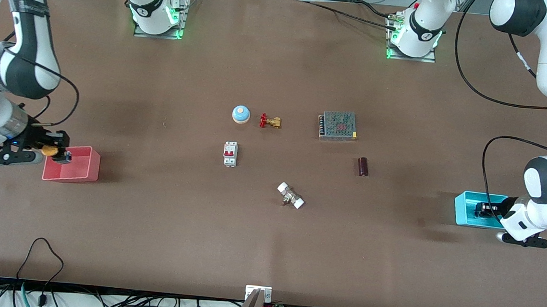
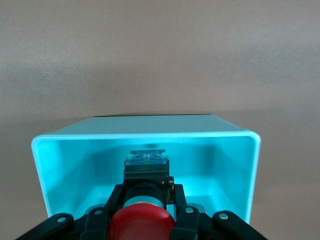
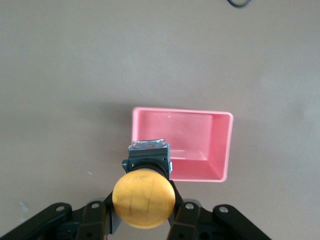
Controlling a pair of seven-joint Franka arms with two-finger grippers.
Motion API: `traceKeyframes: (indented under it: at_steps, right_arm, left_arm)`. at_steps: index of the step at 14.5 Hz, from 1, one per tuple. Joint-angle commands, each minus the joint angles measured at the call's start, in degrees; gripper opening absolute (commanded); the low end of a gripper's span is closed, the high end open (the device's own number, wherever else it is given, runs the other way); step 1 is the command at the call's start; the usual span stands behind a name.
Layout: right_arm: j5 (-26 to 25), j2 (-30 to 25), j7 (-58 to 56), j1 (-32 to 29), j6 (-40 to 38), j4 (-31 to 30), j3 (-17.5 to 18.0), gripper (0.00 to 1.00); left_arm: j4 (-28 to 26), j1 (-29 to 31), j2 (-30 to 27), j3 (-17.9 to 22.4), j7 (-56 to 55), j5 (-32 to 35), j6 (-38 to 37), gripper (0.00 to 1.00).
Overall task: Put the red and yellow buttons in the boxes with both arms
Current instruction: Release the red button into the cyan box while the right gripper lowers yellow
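Observation:
My right gripper (image 1: 58, 153) is shut on the yellow button (image 1: 50, 150) and holds it over the rim of the pink-red box (image 1: 77, 171) at the right arm's end of the table. In the right wrist view the yellow cap (image 3: 143, 198) sits between the fingers, over the table just beside the pink box (image 3: 200, 145). My left gripper (image 1: 488, 210) is down in the cyan box (image 1: 464, 212) at the left arm's end, shut on the red button. In the left wrist view the red cap (image 2: 141, 223) and its black base (image 2: 146, 168) are inside the cyan box (image 2: 145, 136).
Mid-table lie a blue-and-white bell (image 1: 240, 114), a brass valve with a red handle (image 1: 270, 121), a white circuit breaker (image 1: 230, 154), a metal mesh power supply (image 1: 337, 125), a dark cylinder (image 1: 362, 166) and a white-capped part (image 1: 290, 195).

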Motion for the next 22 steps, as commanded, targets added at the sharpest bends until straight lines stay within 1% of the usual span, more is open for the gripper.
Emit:
traceKeyframes:
  at_steps: [1,2,3,5,6,7,8,9,12,14,16,19,22]
  right_arm:
    - [1.44,3.7,-2.92,-1.63,2.6,1.27,0.36,0.06]
    - [1.54,4.93,-3.36,-2.06,4.71,1.27,0.36,0.06]
    - [1.62,6.25,-4.06,-2.42,6.73,1.1,0.36,0.07]
    - [2.85,8.71,-6.34,-3.38,10.69,0.83,0.36,0.07]
    - [2.86,9.42,-6.61,-3.39,11.14,0.92,0.36,0.07]
    - [2.94,10.12,-6.53,-3.47,11.24,0.92,0.36,0.07]
    - [3.47,10.74,-6.18,-3.56,11.32,0.92,0.36,0.07]
    - [4.86,11.36,-6.17,-3.56,11.24,0.83,0.36,0.07]
    - [5.67,12.41,-5.91,-3.65,10.8,0.31,0.36,0.07]
    - [5.67,12.68,-5.91,-3.65,10.45,0.13,0.36,0.07]
    - [5.67,13.38,-6.09,-3.74,10.45,0.13,0.36,0.07]
    - [5.67,14.52,-5.91,-4.0,10.53,0.31,0.36,0.07]
    - [5.67,15.05,-5.91,-4.18,10.97,0.57,0.36,0.07]
  left_arm:
    - [2.16,0.86,1.54,-0.65,1.74,-0.92,-0.46,0.27]
    - [2.16,0.86,1.62,-0.65,1.83,-0.84,-0.46,0.27]
    - [2.16,0.86,1.8,-0.65,1.83,-0.92,-0.46,0.3]
    - [2.16,0.6,1.89,-0.65,1.83,-0.83,-0.46,0.39]
    - [2.16,0.42,1.98,-0.65,1.83,-0.83,-0.38,0.44]
    - [2.16,0.42,1.89,-0.65,1.92,-0.83,-0.37,0.54]
    - [2.16,0.42,1.89,-0.65,2.01,-0.83,-0.37,0.73]
    - [2.16,0.51,1.8,-0.73,1.83,-1.01,-0.37,0.99]
    - [2.16,0.68,1.1,-0.65,1.83,-5.13,-0.81,1.0]
    - [2.16,1.03,-0.47,-0.82,1.66,-5.23,-1.34,1.0]
    - [2.08,1.03,-3.02,-0.82,1.57,-5.23,-3.61,1.0]
    - [0.76,1.21,-9.08,-1.53,1.48,-5.14,-5.2,1.0]
    - [-0.03,0.51,-15.49,-1.53,1.3,-5.23,-9.51,1.0]
